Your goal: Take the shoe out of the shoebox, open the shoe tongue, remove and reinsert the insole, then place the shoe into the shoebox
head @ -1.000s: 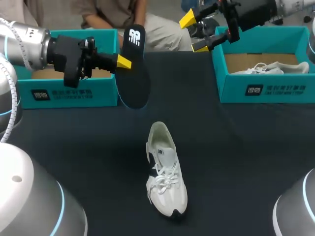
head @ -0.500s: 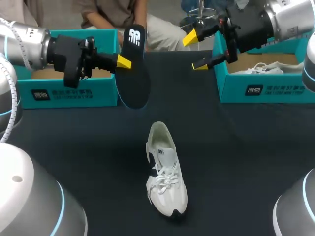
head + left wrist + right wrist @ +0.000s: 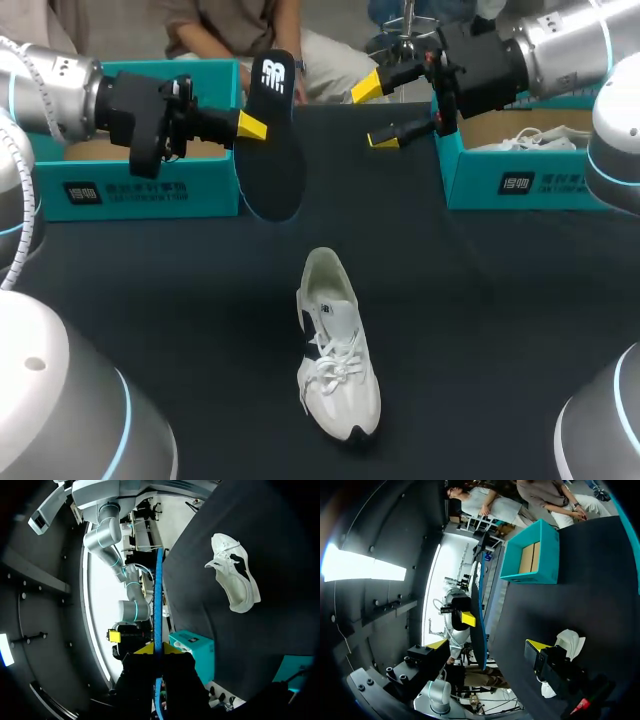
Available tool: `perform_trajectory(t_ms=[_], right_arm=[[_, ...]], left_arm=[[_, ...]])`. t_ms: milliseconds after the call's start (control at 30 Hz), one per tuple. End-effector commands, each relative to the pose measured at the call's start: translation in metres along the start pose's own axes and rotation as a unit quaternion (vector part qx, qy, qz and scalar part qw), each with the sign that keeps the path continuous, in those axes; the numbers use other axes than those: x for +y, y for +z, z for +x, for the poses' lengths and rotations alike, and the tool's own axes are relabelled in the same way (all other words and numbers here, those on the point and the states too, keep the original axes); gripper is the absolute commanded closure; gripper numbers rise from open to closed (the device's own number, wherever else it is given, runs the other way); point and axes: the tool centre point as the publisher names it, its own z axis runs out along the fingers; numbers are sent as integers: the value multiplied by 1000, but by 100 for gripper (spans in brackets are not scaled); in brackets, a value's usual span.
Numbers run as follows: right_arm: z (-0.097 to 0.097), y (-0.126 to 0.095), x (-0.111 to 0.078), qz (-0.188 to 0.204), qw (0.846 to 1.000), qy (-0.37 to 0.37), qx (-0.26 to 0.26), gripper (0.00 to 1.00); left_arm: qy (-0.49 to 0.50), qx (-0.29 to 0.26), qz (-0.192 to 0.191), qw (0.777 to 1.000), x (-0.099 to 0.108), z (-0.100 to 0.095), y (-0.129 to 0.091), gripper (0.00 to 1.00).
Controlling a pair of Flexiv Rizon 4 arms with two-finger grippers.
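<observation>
Step in hand: the insole is out of the shoe, so by my reading the "remove" half is done and the "reinsert" half has not begun.
Left gripper: the left gripper is clamped on the insole. In its wrist view the two yellow tips pinch the thin blue edge from both sides.
Insole: it hangs edge-up in that grip, its heel end above the fingers and its toe end below them, clear of the table.
Right gripper: the right gripper has its fingers spread wide with nothing between them. It faces the insole, which stands just ahead of its tips.
Shoe: the shoe lies on the table well below and ahead of both grippers, laces up and its mouth toward them. In the right wrist view it shows just beside one finger.
Boxes: the left shoebox sits behind the left gripper, showing bare cardboard inside. The right shoebox sits behind the right gripper and holds a second shoe.
Next move: probably a hand-over or a two-handed steadying of the insole, then toe-first entry into the shoe's mouth. It calls for a matching angle, and the shoe may need bracing.
Writing: a white logo marks the insole's heel. White print marks each box front. I leave both unread.
</observation>
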Motion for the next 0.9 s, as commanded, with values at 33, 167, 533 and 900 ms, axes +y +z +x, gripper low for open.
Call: perform_trajectory(t_ms=[33, 167, 533, 900], right_arm=[[5, 17, 0, -14, 1000, -5, 5, 0], [9, 32, 2, -14, 1000, -1, 8, 0], [24, 74, 8, 5, 1000, 1, 27, 0], [29, 94, 9, 5, 999, -6, 37, 0]], left_arm=[[1, -1, 0, 1000, 0, 1, 1, 100], [1, -1, 0, 1000, 0, 1, 1, 100], [1, -1, 0, 1000, 0, 1, 1, 100], [1, -1, 0, 1000, 0, 1, 1, 100]])
